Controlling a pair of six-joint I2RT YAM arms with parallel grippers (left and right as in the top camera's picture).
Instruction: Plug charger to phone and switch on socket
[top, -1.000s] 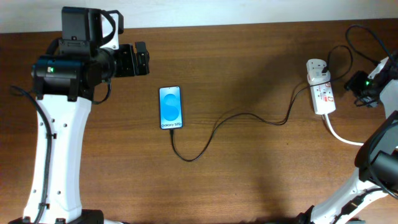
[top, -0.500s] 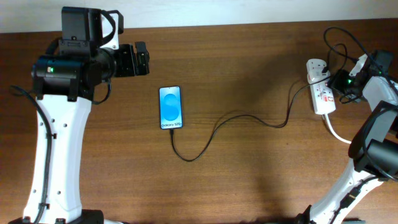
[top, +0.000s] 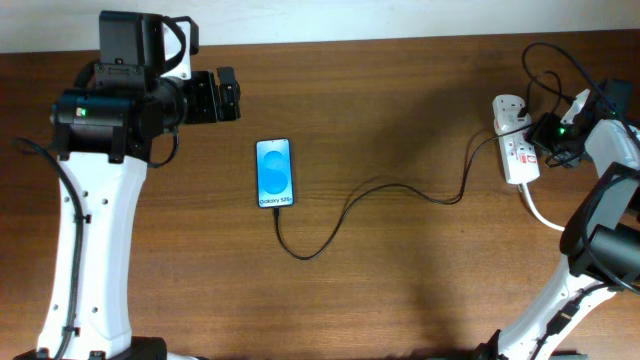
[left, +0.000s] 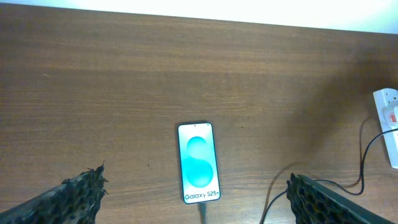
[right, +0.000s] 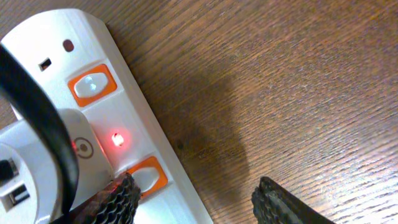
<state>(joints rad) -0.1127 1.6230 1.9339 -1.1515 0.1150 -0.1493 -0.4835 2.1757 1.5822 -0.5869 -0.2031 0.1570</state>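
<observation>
The phone (top: 275, 173) lies flat mid-table, blue screen lit, also in the left wrist view (left: 198, 162). The charger cable (top: 345, 205) is plugged into its bottom edge and runs right to the white socket (top: 517, 140). In the right wrist view the socket (right: 93, 130) shows orange switches and a small red light glowing. My right gripper (right: 196, 199) is open, its left finger on the lower orange switch (right: 146, 174). My left gripper (left: 196, 205) is open and empty, high above the table to the left of the phone's far end.
The socket's thick white cord (top: 545, 215) trails toward the right front. Black robot cables (top: 550, 60) loop behind the socket. The table's back edge meets a white wall (left: 249, 9).
My right gripper moved left and down onto the socket in the last second and is still moving, with a finger on a switch. The left arm, phone and cable have not moved.
</observation>
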